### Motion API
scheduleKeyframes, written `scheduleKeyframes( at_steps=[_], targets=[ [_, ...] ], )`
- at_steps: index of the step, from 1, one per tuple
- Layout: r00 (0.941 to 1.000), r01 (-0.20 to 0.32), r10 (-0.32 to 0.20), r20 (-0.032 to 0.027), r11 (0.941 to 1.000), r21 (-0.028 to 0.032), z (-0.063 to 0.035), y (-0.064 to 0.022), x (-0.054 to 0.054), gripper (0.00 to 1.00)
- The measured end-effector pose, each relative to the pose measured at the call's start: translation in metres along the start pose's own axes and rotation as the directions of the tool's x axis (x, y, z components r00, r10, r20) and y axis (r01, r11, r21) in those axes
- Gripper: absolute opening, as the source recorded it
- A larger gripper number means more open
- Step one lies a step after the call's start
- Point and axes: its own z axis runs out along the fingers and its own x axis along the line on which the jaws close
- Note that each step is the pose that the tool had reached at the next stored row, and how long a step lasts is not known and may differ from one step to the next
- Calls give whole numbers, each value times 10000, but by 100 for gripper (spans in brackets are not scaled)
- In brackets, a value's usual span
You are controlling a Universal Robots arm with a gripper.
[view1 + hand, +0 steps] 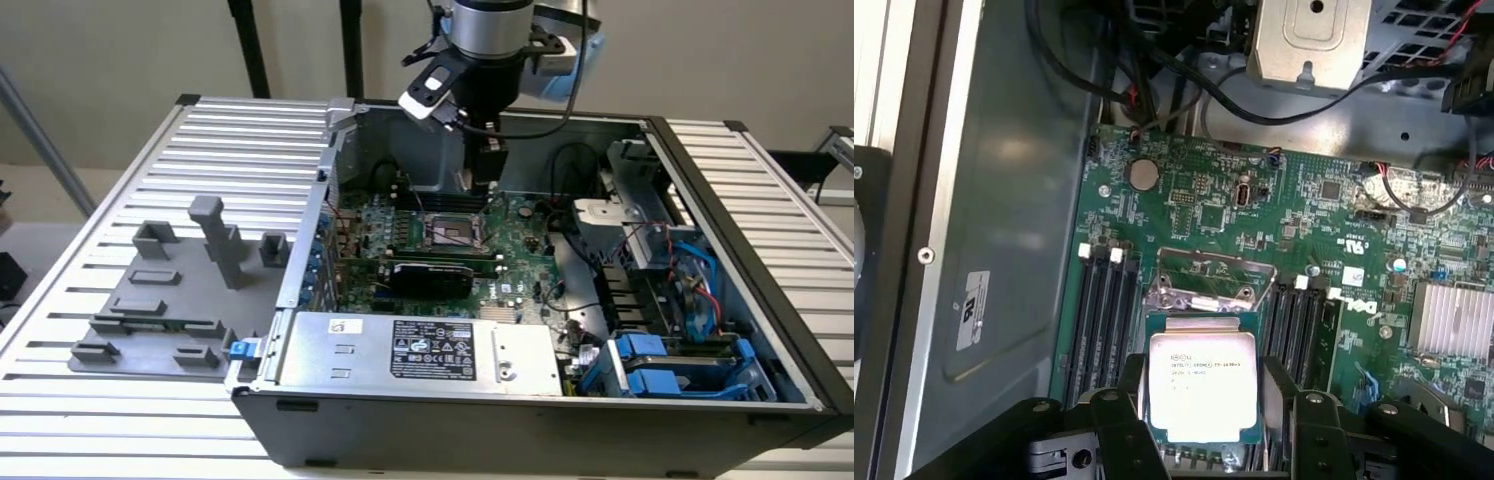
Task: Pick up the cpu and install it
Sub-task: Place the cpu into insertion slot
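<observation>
The cpu (1202,385) is a flat square chip with a silver-grey top and printed text. My gripper (1204,400) is shut on it, with a black finger (1122,405) on one side and another on the opposite side. Beyond the chip in the wrist view, the socket's metal load plate (1199,283) stands raised on the green motherboard (1184,190). In the exterior view, my gripper (478,183) hangs inside the open computer case, a little above and behind the dark square socket (447,232).
Memory slots (1099,310) flank the socket on both sides. Black cables (1154,90) cross the case wall nearby. A power supply (414,350) fills the case front, and blue drive bays (681,360) sit on the exterior view's right. Grey fixture blocks (167,295) stand on the slatted table.
</observation>
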Motion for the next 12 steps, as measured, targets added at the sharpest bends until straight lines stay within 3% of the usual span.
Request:
scheduleKeyframes(
  at_steps=[12],
  targets=[
    [9996,-267,267,13,9996,77,19,-133,2,55]
  ],
)
